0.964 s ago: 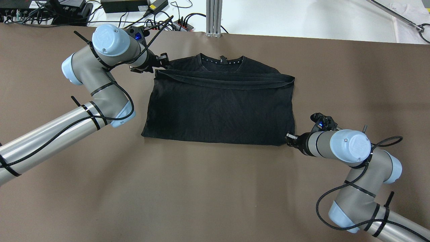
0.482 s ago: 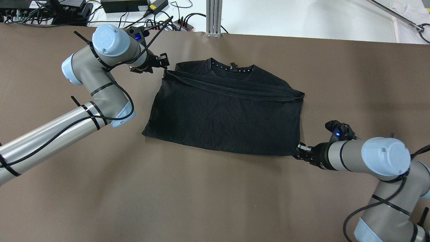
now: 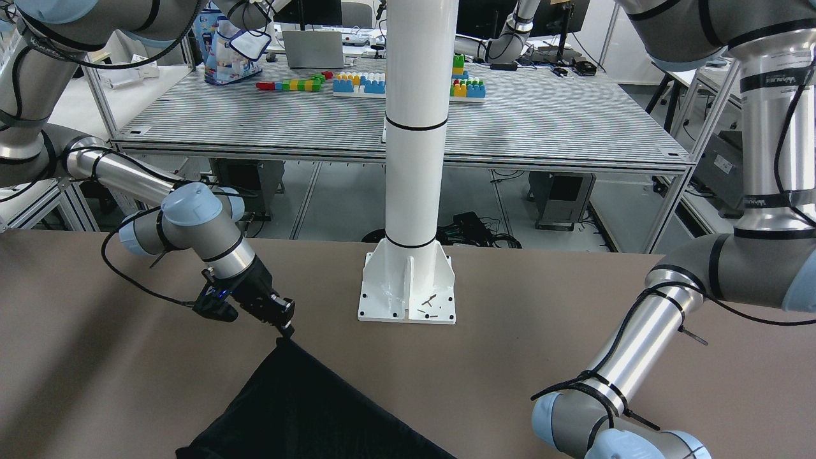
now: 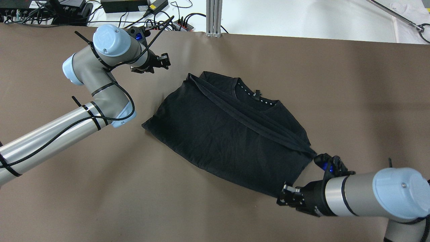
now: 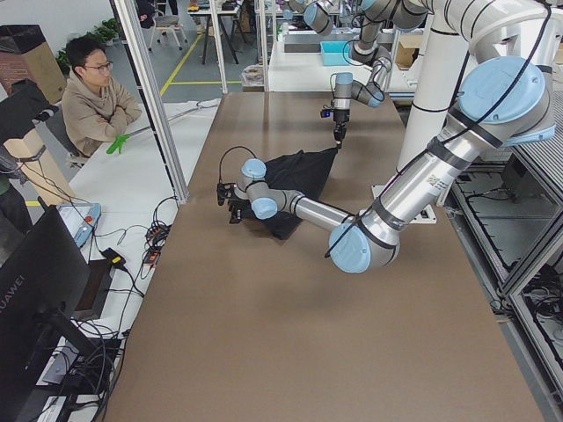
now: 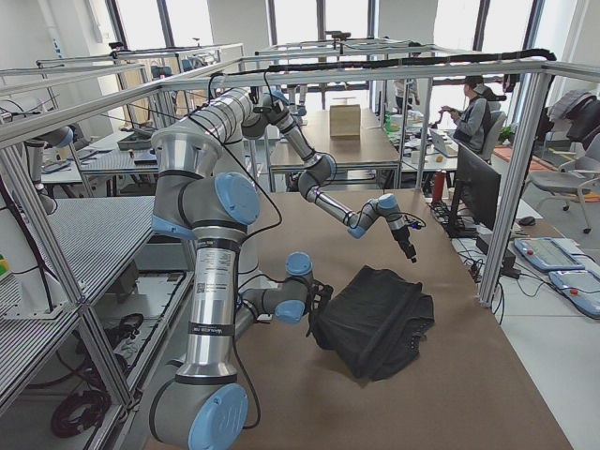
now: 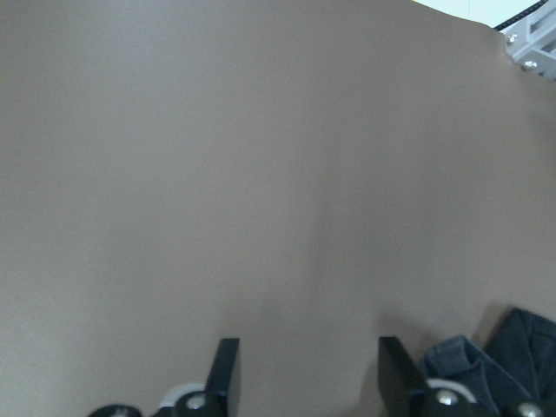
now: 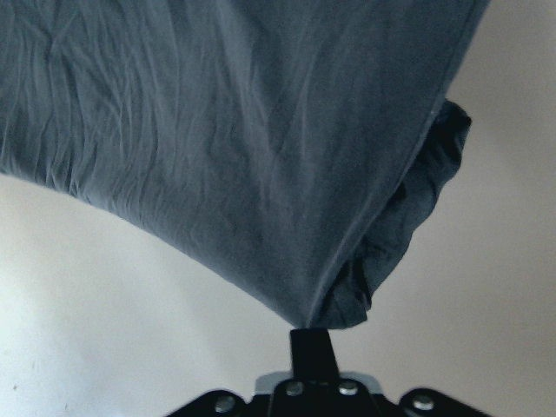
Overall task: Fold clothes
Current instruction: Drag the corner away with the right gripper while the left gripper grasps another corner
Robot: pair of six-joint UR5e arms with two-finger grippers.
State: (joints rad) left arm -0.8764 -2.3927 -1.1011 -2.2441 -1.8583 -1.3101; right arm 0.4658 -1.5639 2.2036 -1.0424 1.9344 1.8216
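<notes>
T-shirt (image 4: pixel 228 134), black, lies folded on the brown table (image 4: pixel 168 208), set on a diagonal: one end points toward the far left, the other toward the near right. Its collar (image 4: pixel 255 97), dotted with small white marks, faces the far side. A doubled hem band (image 4: pixel 248 124) runs slantwise across the cloth just below the collar. The right gripper (image 4: pixel 284 195) is raised above the table at the garment's near-right corner, jaws closed tight on that corner. In the right wrist view the fabric draws to a point at the right gripper (image 8: pixel 313 343), with a bunched fold beside it. The front-facing view shows the same pinch, with the cloth spreading away from the right gripper (image 3: pixel 285 326) across the table. The left gripper (image 4: pixel 165 61) hangs near the far-left part of the table, apart from the T-shirt, jaws spread wide with nothing between them. The left wrist view shows only bare table between the jaws and a dark corner of cloth (image 7: pixel 512 347) off to one side.
</notes>
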